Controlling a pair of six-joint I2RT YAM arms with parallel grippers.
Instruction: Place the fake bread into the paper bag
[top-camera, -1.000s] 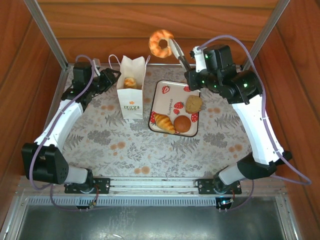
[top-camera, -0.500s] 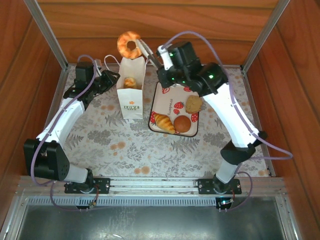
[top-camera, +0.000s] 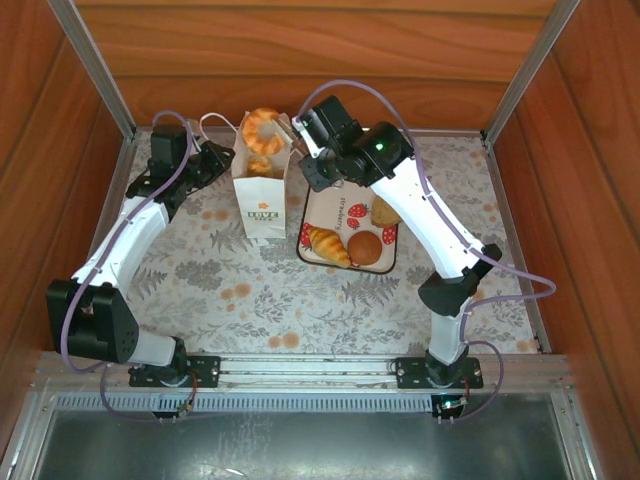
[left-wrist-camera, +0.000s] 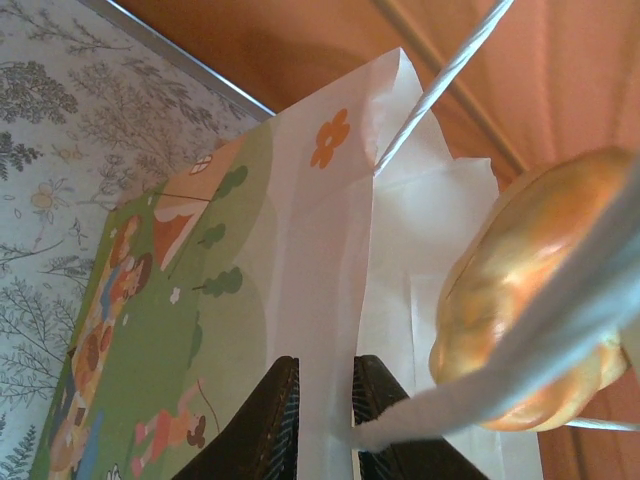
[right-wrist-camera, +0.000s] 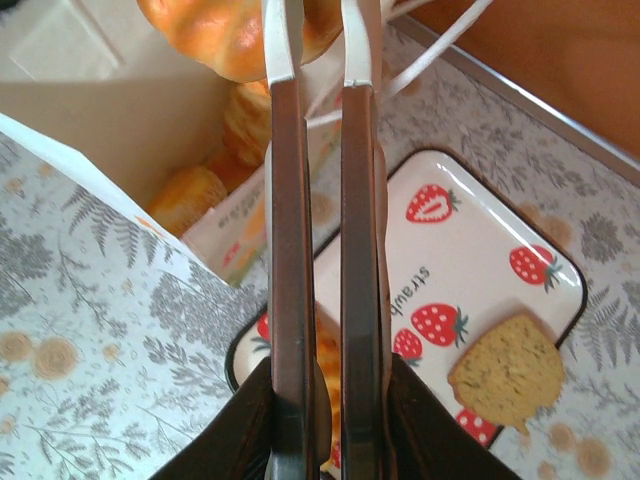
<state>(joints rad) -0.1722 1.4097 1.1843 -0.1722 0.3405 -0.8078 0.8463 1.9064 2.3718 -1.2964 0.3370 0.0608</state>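
Note:
The white paper bag (top-camera: 263, 205) stands open left of the tray, with small buns (right-wrist-camera: 190, 195) inside. My right gripper (top-camera: 284, 131) is shut on a golden glazed ring (top-camera: 262, 127) and holds it right over the bag's mouth. In the right wrist view the ring (right-wrist-camera: 225, 35) sits at the fingertips above the bag's opening (right-wrist-camera: 90, 110). My left gripper (left-wrist-camera: 322, 385) is shut on the bag's side wall (left-wrist-camera: 300, 230), paper between its fingers (left-wrist-camera: 272, 420); the ring (left-wrist-camera: 540, 300) hangs close beside it. A croissant (top-camera: 328, 244), a round bun (top-camera: 366, 248) and a rough bun (top-camera: 386, 210) lie on the tray.
The strawberry-print tray (top-camera: 335, 190) lies right of the bag, under my right arm. A white loop handle (left-wrist-camera: 450, 70) crosses in front of the ring. Wooden walls close the back and sides, and a metal rail (top-camera: 95, 70) runs along the front.
My right arm has swung left from the back wall, carrying the ring from above the tray to over the bag's mouth. My left gripper has closed on the bag's edge.

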